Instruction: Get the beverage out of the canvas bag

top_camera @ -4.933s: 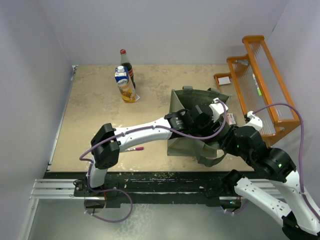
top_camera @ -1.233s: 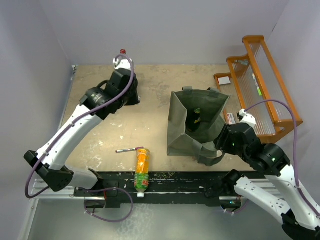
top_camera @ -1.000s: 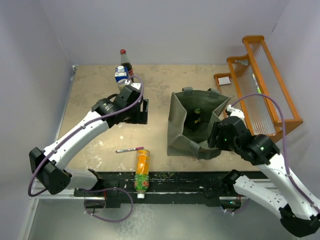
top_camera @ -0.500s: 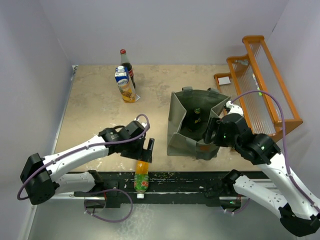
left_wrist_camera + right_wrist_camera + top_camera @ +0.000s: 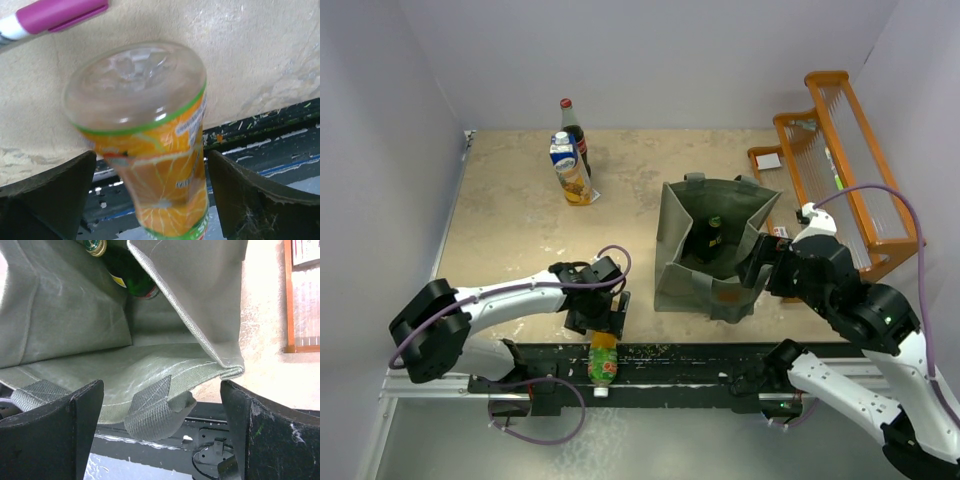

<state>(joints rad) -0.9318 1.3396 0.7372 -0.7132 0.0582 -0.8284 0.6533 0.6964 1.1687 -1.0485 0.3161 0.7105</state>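
Boxy grey-green canvas bag (image 5: 675, 250), green bottle (image 5: 711, 238) upright inside

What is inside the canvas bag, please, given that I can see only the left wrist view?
Observer: A dark green bottle sits inside the canvas bag, against its far wall.
Operator: Thank you. Where is the right gripper?
Observer: The right gripper is open and faces the bag's near rim and handle.
Operator: Which other drinks are out on the table?
Observer: Two stand upright at the far left of the table: a dark bottle with a red cap and a bottle with a blue and white label.
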